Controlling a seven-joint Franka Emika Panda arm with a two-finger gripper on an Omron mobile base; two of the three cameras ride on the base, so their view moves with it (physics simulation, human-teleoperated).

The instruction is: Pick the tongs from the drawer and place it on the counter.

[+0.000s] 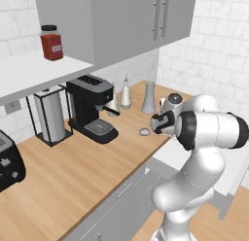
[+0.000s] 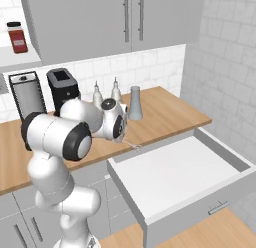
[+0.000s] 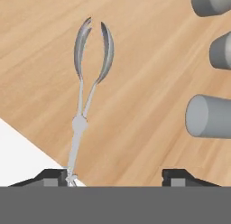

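Tongs [image 1: 145, 132] on the counter [image 1: 73, 172]

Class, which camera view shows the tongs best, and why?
The hand view: the tongs lie full length over the counter, both curved blades and the pivot clear. The left base view shows just the rounded head by the arm; the right base view shows a thin sliver.

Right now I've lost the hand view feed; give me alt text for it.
The tongs lie on the wood counter, spoon ends pointing away, handle end reaching back beside the hand's left fingertip; the fingertips stand wide apart. Three grey rounded objects line the right edge, and a white surface fills the lower left corner.
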